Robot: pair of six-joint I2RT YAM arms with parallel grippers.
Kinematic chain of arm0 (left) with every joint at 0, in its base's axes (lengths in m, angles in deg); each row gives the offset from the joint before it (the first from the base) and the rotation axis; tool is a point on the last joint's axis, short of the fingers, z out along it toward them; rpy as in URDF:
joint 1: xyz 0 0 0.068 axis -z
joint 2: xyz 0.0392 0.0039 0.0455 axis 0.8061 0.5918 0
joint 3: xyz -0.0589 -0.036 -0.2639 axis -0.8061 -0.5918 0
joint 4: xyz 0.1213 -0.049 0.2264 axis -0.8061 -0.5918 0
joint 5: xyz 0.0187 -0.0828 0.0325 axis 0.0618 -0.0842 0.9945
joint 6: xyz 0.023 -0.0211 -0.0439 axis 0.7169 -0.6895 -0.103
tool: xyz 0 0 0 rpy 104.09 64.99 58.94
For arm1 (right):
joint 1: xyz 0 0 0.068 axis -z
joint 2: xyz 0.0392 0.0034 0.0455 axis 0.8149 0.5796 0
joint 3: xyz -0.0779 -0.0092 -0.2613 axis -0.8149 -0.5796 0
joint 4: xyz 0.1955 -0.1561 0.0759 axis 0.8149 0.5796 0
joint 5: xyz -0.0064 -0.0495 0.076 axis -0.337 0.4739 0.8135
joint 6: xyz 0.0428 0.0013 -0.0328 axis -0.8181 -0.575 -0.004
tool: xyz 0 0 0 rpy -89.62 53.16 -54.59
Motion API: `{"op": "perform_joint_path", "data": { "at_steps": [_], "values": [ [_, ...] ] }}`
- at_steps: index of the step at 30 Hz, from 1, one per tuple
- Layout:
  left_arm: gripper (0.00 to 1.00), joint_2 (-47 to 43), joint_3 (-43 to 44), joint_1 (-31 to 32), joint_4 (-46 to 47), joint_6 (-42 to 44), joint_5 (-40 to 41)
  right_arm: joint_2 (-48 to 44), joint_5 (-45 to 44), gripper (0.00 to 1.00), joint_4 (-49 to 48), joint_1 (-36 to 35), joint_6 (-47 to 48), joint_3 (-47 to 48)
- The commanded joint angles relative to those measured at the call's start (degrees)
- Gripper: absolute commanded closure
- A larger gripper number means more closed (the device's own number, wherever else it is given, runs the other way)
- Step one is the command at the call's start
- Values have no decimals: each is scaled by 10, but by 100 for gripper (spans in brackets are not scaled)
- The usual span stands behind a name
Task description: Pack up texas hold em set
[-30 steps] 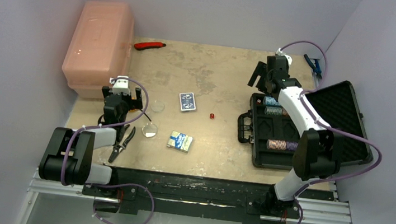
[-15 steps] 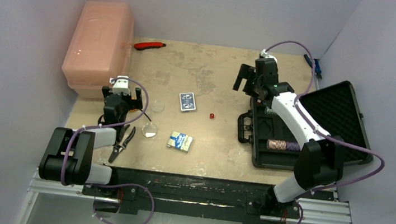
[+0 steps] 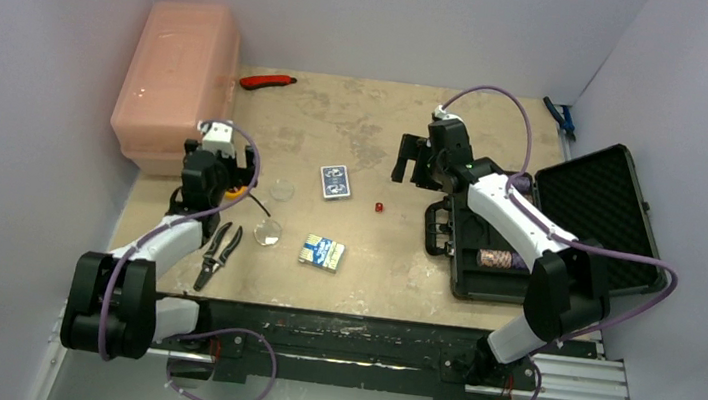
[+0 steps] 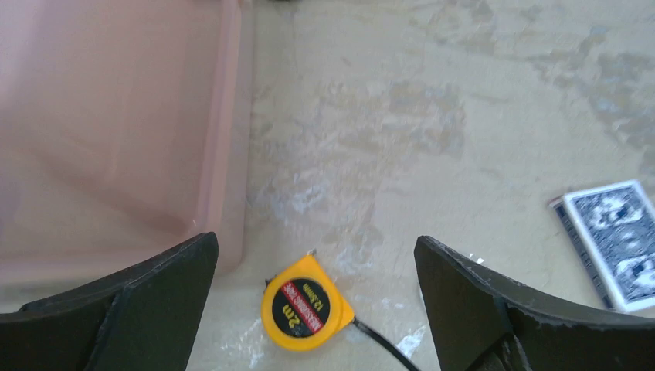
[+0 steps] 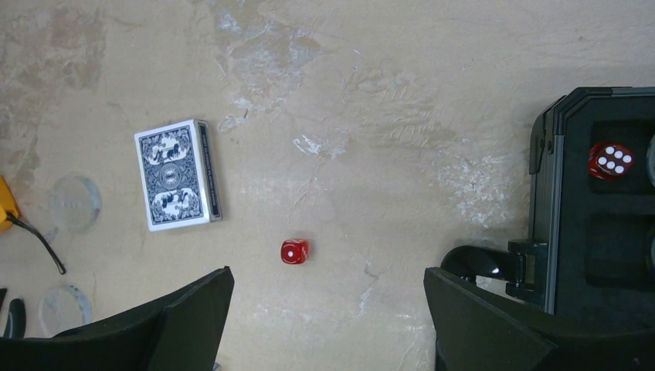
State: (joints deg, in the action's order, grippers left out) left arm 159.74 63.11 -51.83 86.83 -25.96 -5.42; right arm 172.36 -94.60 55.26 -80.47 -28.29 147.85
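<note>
right gripper (image 5: pixel 328 325): released, empty, swung from case (image 3: pixel 591 202) to above loose die (image 5: pixel 294 251) on bench (image 3: pixel 379 122) | other die (image 5: pixel 610 160) sits in case slot | left gripper (image 4: pixel 315 243): released, empty, still over tape measure (image 4: pixel 305 313) | next: probably die pickup

Right gripper (image 5: pixel 328 294): bare table (image 5: pixel 386 116) between spread jaws, only a die (image 5: pixel 294 251) there; briefcase (image 5: pixel 564 193) close beside one jaw. Left gripper (image 4: pixel 315 243): bin (image 4: pixel 116 116) beside one jaw.

Bin (image 3: pixel 177 79) at the worktop's (image 3: pixel 379 122) far-left corner; case (image 3: pixel 539 221) along the right edge, a die (image 5: pixel 611 161) in it. Centre: far deck (image 3: pixel 335 182), near deck (image 3: pixel 322 253) before it, loose die (image 3: pixel 378 206) between far deck and case; discs (image 3: pixel 282 190) left of both decks.
</note>
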Motion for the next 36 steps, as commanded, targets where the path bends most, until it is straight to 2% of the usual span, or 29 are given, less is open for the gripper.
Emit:
{"op": "perform_joint_path", "data": {
  "at_steps": [1,7,9,12,15,19,23,30,34,36],
  "values": [
    [0,-48,156,-3,-234,-54,-35,-21,-5,2,-14,-4,-3,4],
    [0,-53,310,-3,-499,-129,-75,-13,-6,2,-16,-5,-6,11],
    [0,-50,361,-3,-571,-127,-115,-12,-7,2,-17,-6,-5,13],
    [0,-78,357,-3,-549,-153,-153,-7,-8,2,-17,-7,-4,20],
    [0,-94,342,-5,-556,-249,-86,-2,-11,1,-14,-8,-4,25],
    [0,-19,415,-7,-679,-255,-83,-11,-24,1,-6,-8,-3,26],
    [0,-24,364,1,-636,-274,-92,-20,-31,1,-1,-9,2,30],
    [6,28,384,108,-644,-252,-51,-42,-28,1,3,-9,-2,14],
    [7,65,394,153,-627,-255,-46,-51,-12,1,-2,-14,-6,-6],
    [11,90,406,168,-622,-257,-45,-51,-11,1,-4,-19,-9,-14]
  ]
}}
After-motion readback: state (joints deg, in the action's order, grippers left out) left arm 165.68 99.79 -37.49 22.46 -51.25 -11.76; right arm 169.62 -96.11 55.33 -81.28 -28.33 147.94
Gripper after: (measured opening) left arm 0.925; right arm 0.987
